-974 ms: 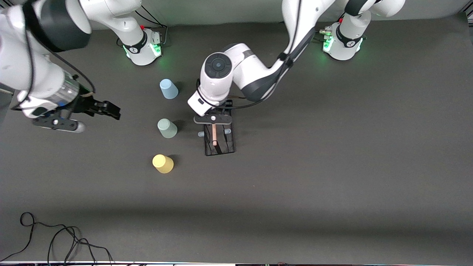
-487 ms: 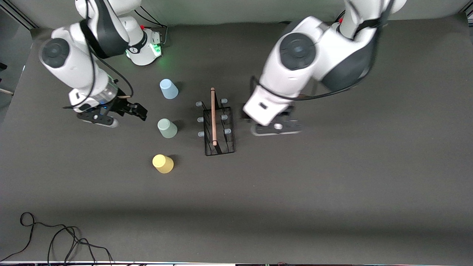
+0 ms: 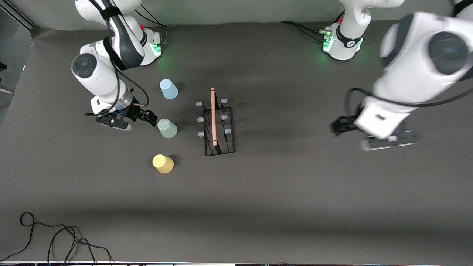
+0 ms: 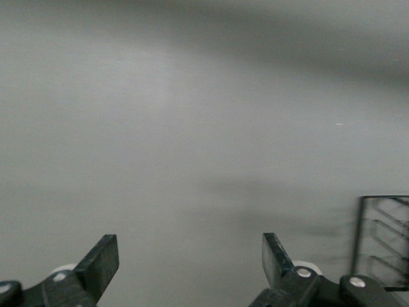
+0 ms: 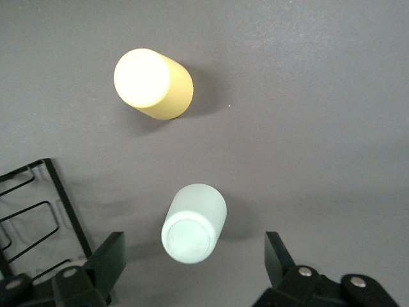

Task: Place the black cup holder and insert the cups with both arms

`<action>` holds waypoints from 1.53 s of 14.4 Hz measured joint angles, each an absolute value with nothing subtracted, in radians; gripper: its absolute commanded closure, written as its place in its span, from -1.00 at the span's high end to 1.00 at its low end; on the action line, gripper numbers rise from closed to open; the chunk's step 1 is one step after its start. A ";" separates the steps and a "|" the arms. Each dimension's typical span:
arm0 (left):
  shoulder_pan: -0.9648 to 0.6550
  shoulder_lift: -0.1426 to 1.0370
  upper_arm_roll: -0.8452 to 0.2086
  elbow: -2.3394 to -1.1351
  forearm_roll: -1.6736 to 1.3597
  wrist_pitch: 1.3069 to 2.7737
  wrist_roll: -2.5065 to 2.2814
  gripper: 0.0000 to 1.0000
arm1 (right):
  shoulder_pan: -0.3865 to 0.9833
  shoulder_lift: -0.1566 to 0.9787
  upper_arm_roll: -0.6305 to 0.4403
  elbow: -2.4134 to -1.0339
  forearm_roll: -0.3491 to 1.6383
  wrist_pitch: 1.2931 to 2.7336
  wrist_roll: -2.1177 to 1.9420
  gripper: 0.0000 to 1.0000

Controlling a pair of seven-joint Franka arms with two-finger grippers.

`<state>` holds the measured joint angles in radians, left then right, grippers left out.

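1. Dark grey table (image 3: 258, 207) fills the room; a black cable (image 3: 55, 236) lies at seven o'clock, nearest the camera.
2. Next comes the yellow cup (image 3: 162, 163).
3. The black cup holder (image 3: 218, 125) stands in the middle, with the grey-green cup (image 3: 167, 128) at its nine o'clock.
4. The right gripper (image 3: 149, 117) is wide open and empty, just beside that cup.
5. The left gripper (image 3: 338, 125) hangs at three o'clock, wide open, holding nothing.
6. The blue cup (image 3: 168, 89) is farthest.

Robot lab, dark matte table (image 3: 295, 192), two bolted white arms (image 3: 107, 70), loose cables (image 3: 55, 236)
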<state>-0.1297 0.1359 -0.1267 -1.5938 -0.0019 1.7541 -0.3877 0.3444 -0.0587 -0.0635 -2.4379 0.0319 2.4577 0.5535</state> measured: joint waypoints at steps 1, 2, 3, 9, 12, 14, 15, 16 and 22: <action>-0.092 0.098 -0.126 -1.637 -0.002 1.755 -0.331 1.00 | 0.353 -0.038 -0.063 -2.452 0.032 2.499 0.555 0.93; -0.060 0.069 -0.126 -1.667 -0.002 1.751 -0.279 1.00 | 0.363 -0.013 -0.063 -2.466 0.032 2.547 0.562 0.93; -0.032 0.049 -0.126 -1.685 -0.002 1.737 -0.229 1.00 | 0.371 0.017 -0.063 -2.480 0.032 2.602 0.573 0.96; 0.096 -0.011 -0.120 -1.711 -0.001 1.681 0.034 1.00 | 0.409 0.164 -0.063 -2.506 0.032 2.750 0.628 0.99; 0.107 -0.028 -0.120 -1.724 -0.001 1.680 0.049 1.00 | 0.409 0.184 -0.063 -2.508 0.032 2.750 0.658 0.99; 0.107 -0.033 -0.122 -1.728 -0.001 1.676 0.049 1.00 | 0.409 0.196 -0.063 -2.508 0.033 2.750 0.671 0.99; 0.107 -0.035 -0.122 -1.736 -0.001 1.676 0.049 1.00 | 0.409 0.198 -0.063 -2.508 0.033 2.750 0.674 0.99; 0.107 -0.037 -0.122 -1.752 -0.001 1.682 0.049 1.00 | 0.409 0.199 -0.063 -2.508 0.033 2.750 0.676 0.99; 0.096 -0.055 -0.130 -1.818 -0.001 1.720 0.050 1.00 | 0.409 0.212 -0.063 -2.509 0.033 2.750 0.679 0.99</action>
<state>0.0956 -0.0552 -0.1298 -1.8177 -0.0011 1.7203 0.0502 0.4091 0.2123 -0.0633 -2.5094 0.0326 2.7500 0.6785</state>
